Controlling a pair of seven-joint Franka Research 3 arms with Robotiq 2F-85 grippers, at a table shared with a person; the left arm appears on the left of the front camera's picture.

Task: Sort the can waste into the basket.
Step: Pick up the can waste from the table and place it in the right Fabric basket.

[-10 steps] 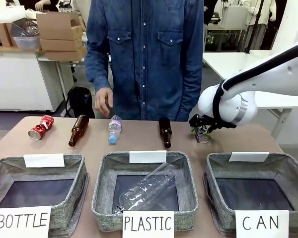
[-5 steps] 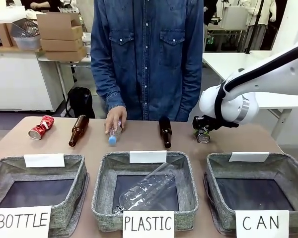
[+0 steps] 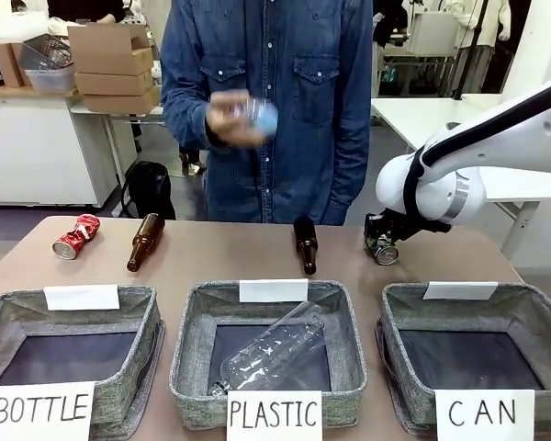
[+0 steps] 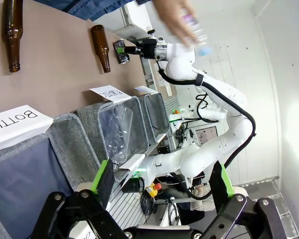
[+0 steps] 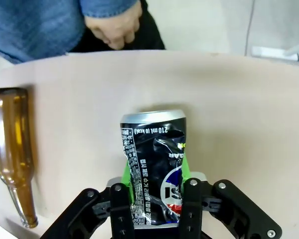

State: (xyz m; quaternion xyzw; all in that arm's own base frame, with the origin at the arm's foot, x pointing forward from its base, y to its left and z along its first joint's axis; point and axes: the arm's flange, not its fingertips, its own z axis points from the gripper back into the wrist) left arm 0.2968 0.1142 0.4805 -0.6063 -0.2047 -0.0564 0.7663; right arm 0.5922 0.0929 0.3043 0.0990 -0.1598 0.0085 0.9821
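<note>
Front view, clear bottle (image 3: 271,354) in PLASTIC basket (image 3: 185,367), right hand (image 3: 382,243) grasping black can (image 5: 152,149) behind CAN basket (image 3: 392,344), left hand (image 4: 162,177) released.

We are looking at a right arm (image 3: 505,129) of glossy white rounded shells, with a black band running along it and a grey ring at one joint. Its right end effector (image 5: 154,174) is showing black fingers with green pads (image 5: 125,177). The left end effector (image 4: 162,177) is showing the same colours. Across the counter (image 3: 257,262), the person (image 3: 266,175) is wearing a long-sleeved blue denim shirt (image 3: 285,73) with buttoned chest pockets.
</note>
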